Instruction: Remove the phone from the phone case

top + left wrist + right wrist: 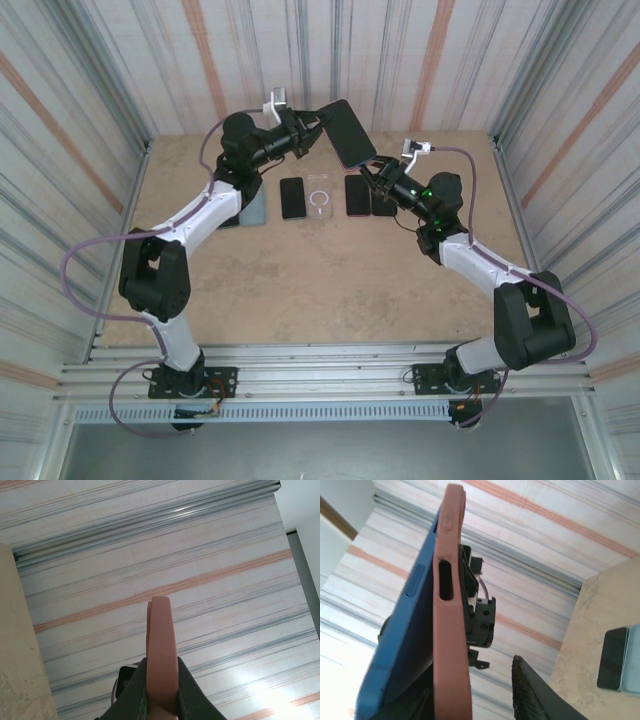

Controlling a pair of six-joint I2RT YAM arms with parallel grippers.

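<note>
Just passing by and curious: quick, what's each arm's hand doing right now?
Left gripper: shut on the cased phone.
Right gripper: open, fingers apart at its end.

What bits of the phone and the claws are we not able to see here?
- Left wrist view: the phone is hidden behind the edge of the pink case, which the left claw pinches.
- Right wrist view: the pink case hides part of one finger of the right claw.
- Top view: the left arm covers part of a light blue thing.
</note>
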